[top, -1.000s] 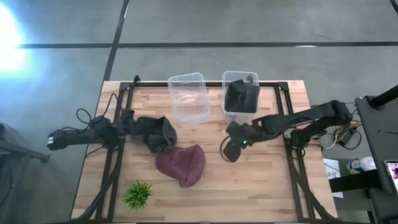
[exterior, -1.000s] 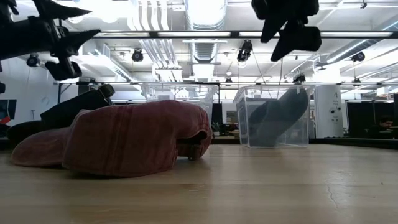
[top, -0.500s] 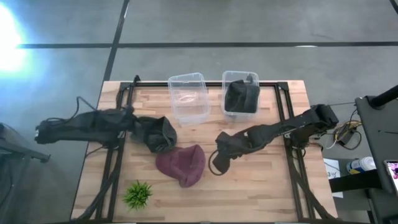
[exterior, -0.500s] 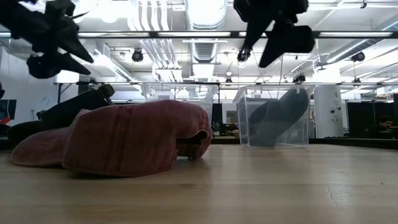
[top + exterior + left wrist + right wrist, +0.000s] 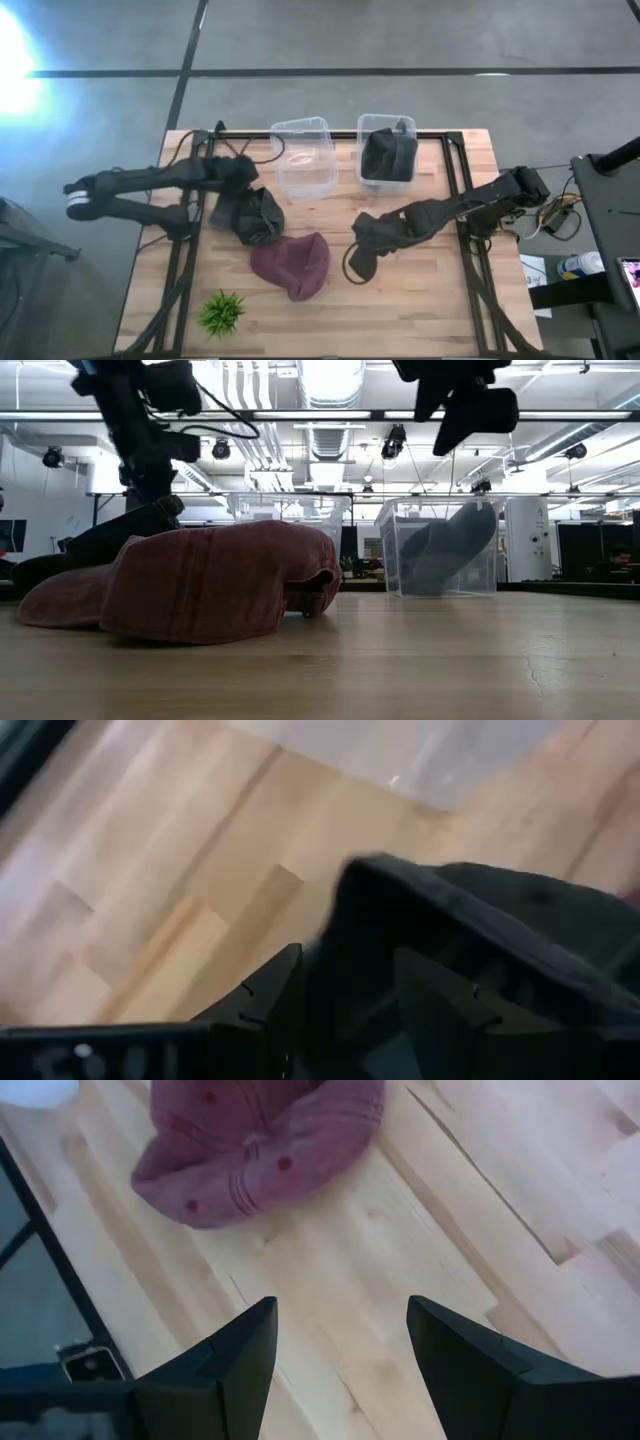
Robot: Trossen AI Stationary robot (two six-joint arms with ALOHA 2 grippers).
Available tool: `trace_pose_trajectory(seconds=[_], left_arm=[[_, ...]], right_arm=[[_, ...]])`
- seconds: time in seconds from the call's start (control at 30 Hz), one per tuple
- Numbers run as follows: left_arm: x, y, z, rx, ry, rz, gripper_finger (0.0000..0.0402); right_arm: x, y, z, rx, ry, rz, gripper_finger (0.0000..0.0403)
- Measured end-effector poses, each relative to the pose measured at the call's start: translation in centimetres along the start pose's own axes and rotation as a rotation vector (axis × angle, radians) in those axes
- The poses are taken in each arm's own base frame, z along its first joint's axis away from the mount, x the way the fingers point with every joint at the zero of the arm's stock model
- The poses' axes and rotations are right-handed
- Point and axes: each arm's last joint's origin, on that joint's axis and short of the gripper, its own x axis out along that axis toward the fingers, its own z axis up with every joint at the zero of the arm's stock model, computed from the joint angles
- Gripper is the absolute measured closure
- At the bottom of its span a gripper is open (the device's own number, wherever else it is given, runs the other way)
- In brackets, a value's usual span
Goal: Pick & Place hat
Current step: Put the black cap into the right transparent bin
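Note:
A maroon hat lies crown up on the wooden table, and shows large in the low view. A dark hat lies just left of and behind it. Another dark hat sits in the right clear bin. My left gripper is open, its fingers astride the dark hat's far edge. My right gripper is open and empty, well above the table, just right of the maroon hat. My left gripper comes at the dark hat's far edge from above, slanting down, one finger on either side of the raised rim. Whether the fingers touch the cloth I cannot tell.
An empty clear bin stands at the back middle, next to the bin with the hat. A small green plant stands near the front left corner. Black rails run along the table's left and right sides. Bare wood lies at the front right.
My left gripper has swung from the table's left side toward the right and far edge and come down over the dark hat's far edge. My right gripper has moved toward the near edge and left, toward the maroon hat. Neither hat has moved.

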Motion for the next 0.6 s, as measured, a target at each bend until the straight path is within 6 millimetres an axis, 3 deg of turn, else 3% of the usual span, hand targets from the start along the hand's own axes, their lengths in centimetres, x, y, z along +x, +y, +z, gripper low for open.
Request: trace_pose_trajectory(seconds=[0.1,0.33,0.6], left_arm=[[1.4,0.4,0.3,0.113,0.099,0.034,0.0249],[1.4,0.9,1.1,0.374,0.090,0.077,0.0249],[2.6,2.2,1.1,0.443,0.148,0.008,0.0249]], right_arm=[[-0.2,0.1,-0.6,-0.020,0.018,-0.015,0.0184],[-0.8,0.5,-2.7,-0.138,0.031,-0.074,0.0184],[-1.5,0.1,-3.5,-0.262,0.050,-0.117,0.0184]])
